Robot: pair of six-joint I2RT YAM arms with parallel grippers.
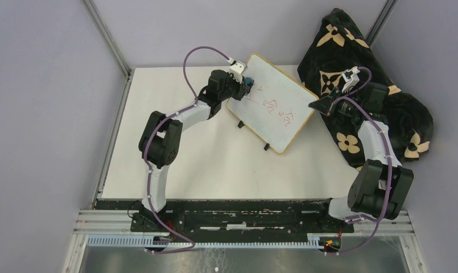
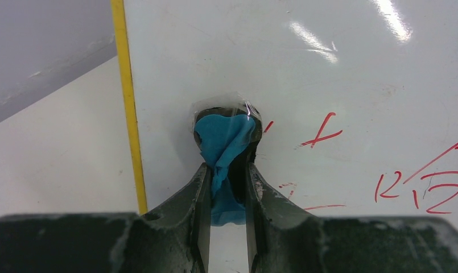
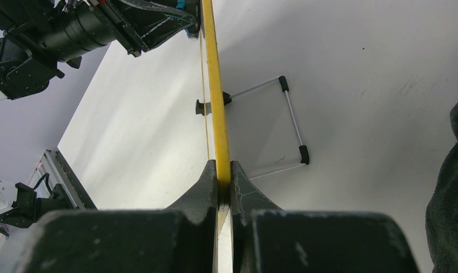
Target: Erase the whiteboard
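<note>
My right gripper [image 3: 225, 170] is clamped shut on the wood edge of the whiteboard [image 1: 275, 108], which sits skewed on the white table [image 1: 215, 159]. Further out, my left gripper [image 2: 225, 165] is squeezed tight on a blue eraser [image 2: 222, 139], up against the board right beside the red scribbles [image 2: 320, 133].

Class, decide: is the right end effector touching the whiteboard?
Touching. The right wrist view shows the right end effector shut on the whiteboard edge, with no gap.

Bare table [image 1: 215, 165] lies open in front of the whiteboard [image 1: 277, 114]. A black patterned blanket [image 1: 403, 114] crowds its right side, and the left gripper [image 1: 247, 81] its far-left corner.
</note>
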